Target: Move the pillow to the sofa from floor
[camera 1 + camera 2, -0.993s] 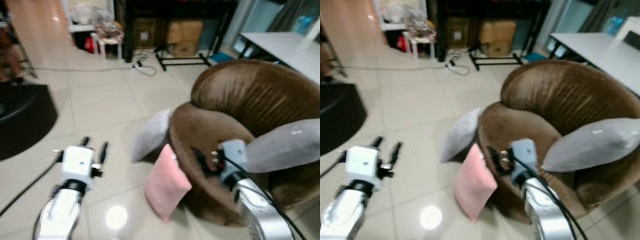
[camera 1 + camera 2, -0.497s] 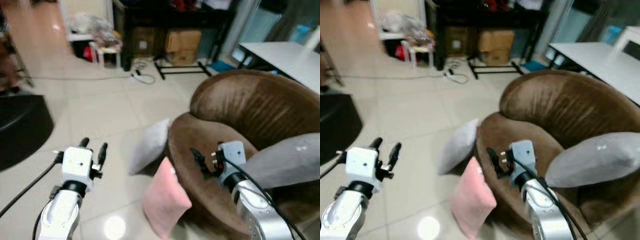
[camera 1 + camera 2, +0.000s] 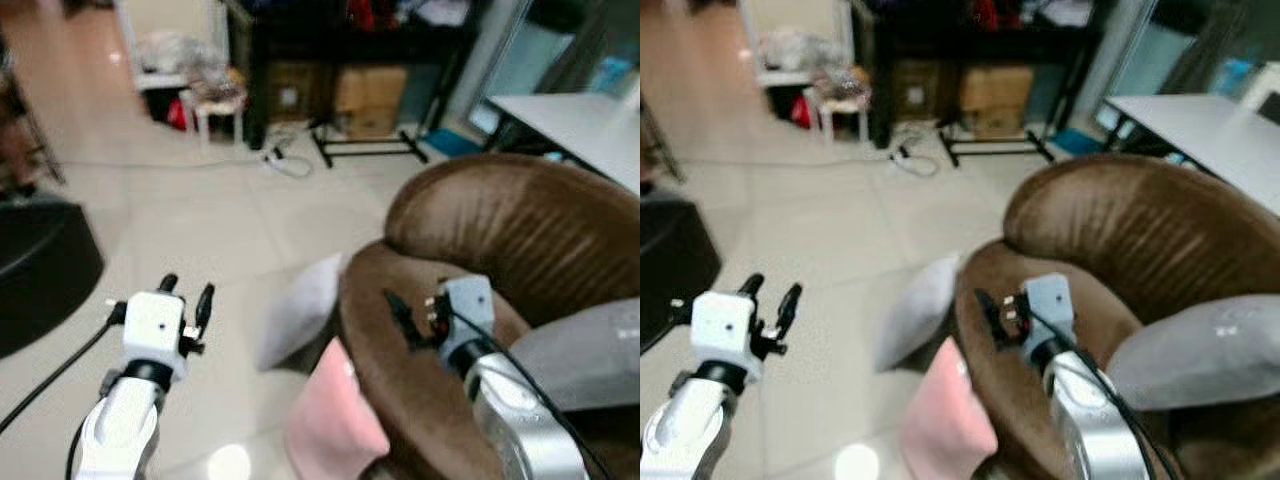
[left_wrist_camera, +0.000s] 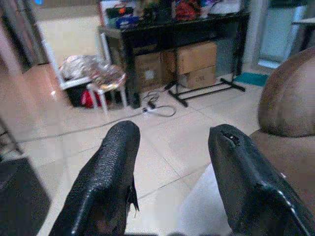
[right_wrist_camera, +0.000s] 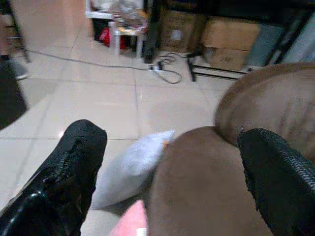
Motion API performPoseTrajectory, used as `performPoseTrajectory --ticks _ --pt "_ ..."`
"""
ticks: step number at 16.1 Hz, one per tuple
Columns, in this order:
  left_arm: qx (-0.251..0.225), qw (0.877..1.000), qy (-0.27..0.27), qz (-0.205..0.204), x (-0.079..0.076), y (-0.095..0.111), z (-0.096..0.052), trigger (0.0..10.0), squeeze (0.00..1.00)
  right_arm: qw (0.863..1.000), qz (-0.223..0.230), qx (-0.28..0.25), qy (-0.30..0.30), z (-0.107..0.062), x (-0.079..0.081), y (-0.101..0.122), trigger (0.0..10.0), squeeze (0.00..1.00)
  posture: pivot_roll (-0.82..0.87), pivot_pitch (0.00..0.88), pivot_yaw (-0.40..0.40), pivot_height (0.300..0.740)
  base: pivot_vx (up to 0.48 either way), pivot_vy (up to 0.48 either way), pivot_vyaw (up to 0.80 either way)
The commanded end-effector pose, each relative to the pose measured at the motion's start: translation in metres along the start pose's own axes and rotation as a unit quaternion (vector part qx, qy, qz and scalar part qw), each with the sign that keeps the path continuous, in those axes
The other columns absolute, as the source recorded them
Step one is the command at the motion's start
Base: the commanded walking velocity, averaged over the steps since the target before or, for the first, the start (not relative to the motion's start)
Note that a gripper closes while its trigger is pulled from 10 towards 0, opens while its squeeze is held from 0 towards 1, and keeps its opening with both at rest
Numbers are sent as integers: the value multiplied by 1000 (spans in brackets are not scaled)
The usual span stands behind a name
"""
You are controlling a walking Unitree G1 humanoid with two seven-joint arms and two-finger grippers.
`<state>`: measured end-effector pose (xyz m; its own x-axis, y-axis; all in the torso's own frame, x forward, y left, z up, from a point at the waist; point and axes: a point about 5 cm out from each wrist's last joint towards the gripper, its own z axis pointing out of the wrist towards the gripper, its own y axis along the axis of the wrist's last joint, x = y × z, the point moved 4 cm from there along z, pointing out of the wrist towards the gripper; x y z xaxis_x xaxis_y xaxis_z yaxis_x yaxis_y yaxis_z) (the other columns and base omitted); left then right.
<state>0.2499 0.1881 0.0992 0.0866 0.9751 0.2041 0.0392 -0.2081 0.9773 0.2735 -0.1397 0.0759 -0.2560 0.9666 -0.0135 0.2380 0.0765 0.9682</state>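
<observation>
Pink pillow (image 3: 335,420) on floor, below right tool (image 3: 408,318)

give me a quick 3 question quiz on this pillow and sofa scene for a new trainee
1. True or false: the pink pillow already lies on the brown sofa's seat.
2. Which claw is over the sofa's seat? A) left claw B) right claw
3. Fill in: the grey pillow on the floor leans against the ____.

Key: 1 false, it stands on the floor against the sofa. 2 B. 3 sofa.
</observation>
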Motion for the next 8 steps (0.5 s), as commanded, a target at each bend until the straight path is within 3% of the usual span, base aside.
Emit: performPoseTrajectory --ticks 1,4,8 --pt "-4 1000 -13 -5 -10 2 2 10000 0 1000 -4 12 -25 -4 -15 -5 10000 0 19 0 -101 740 304 0 0" --pt "-5 1000 -4 0 -8 2 4 10000 0 1000 -1 15 -27 -3 -16 -5 10000 0 15 0 -100 735 101 0 0" --pt "-4 1000 -2 8 -10 0 6 10000 0 999 1 14 -30 -4 -19 -5 10000 0 9 0 -103 690 0 0 0"
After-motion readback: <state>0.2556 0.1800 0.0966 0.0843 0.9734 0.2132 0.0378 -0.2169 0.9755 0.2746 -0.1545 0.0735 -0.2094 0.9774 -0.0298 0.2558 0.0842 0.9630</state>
